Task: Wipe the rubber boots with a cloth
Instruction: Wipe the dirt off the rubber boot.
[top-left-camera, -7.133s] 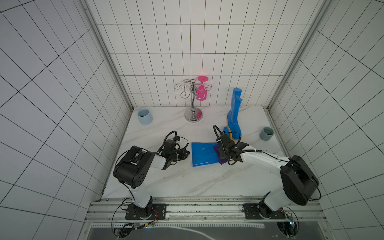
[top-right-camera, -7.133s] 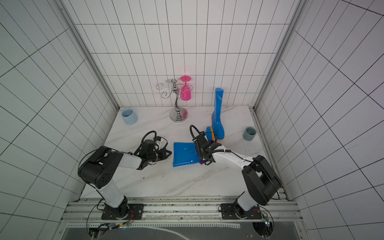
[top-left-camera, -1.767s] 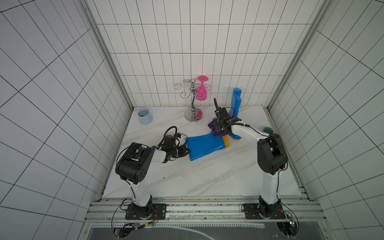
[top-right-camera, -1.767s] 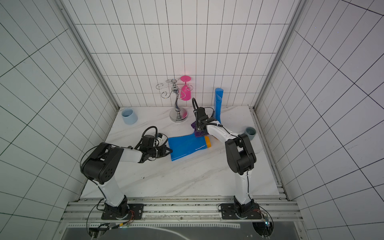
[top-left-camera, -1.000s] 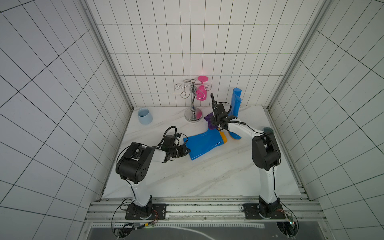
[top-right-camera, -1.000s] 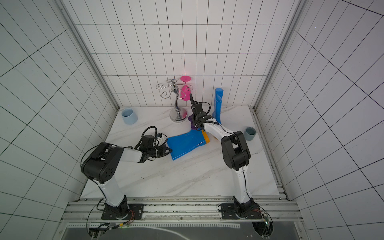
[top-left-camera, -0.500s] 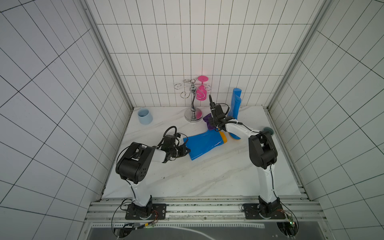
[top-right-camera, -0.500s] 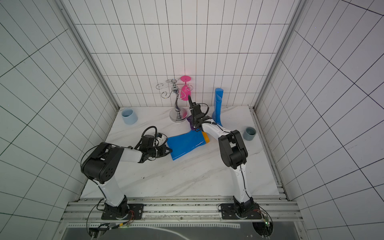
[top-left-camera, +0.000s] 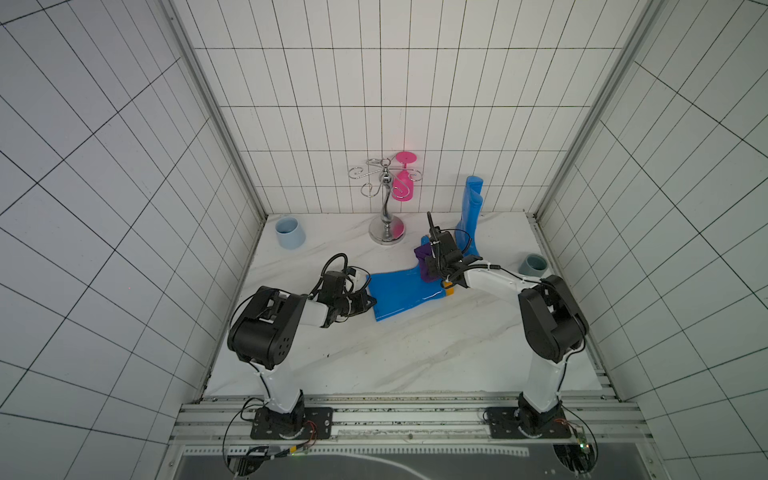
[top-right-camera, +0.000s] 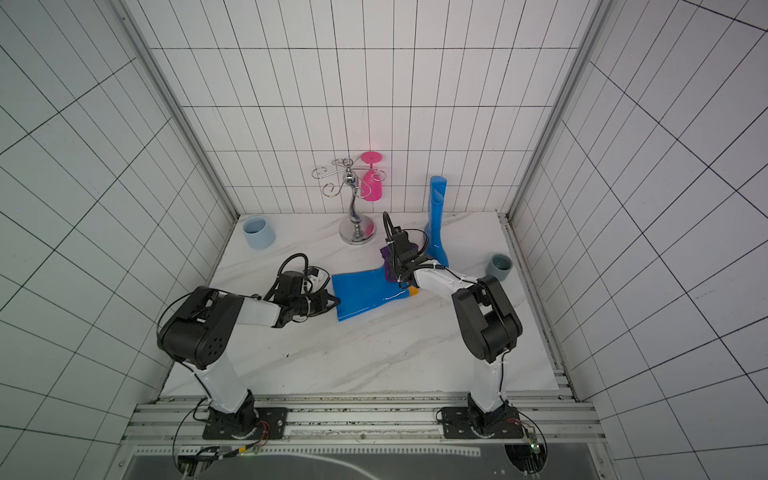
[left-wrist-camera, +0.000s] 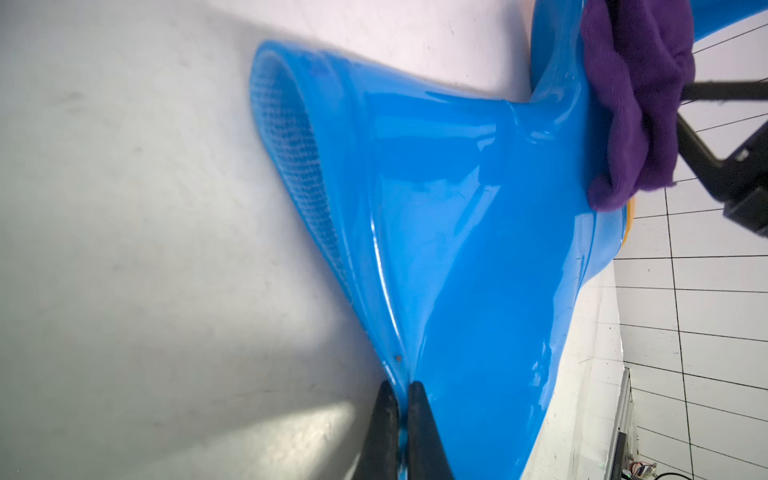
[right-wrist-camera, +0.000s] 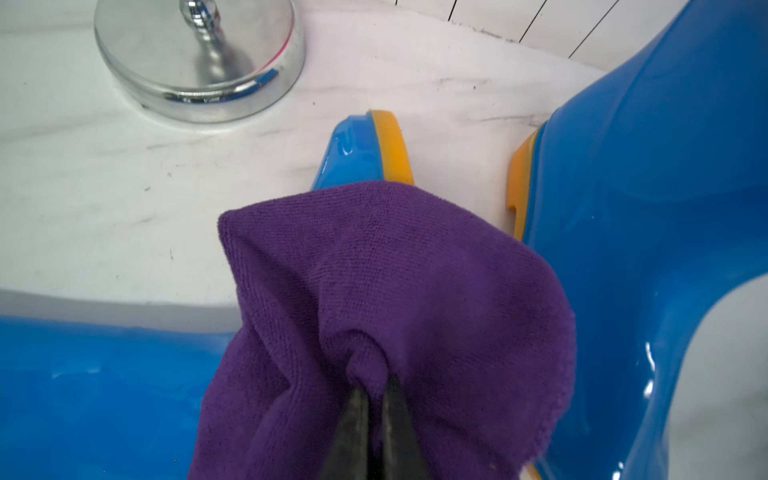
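Now the left hand (left-wrist-camera: 400, 392) pinches the top edge of the lying boot (top-left-camera: 399, 295) on the desk (top-left-camera: 374, 357); the right hand (right-wrist-camera: 376, 388), clamped on the cloth (right-wrist-camera: 395, 282), seemingly presses it onto that boot's ankle, beside the standing boot (top-left-camera: 469, 216).

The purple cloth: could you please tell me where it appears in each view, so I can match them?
In a top view: cloth near centre, on the foot of the lying boot.
In a top view: cloth also near centre, same foot.
Left wrist: cloth at the boot's far end from the left gripper.
Right wrist: cloth mid-picture, pinched by the right gripper.
Shared landmark: the lying boot, in all four.
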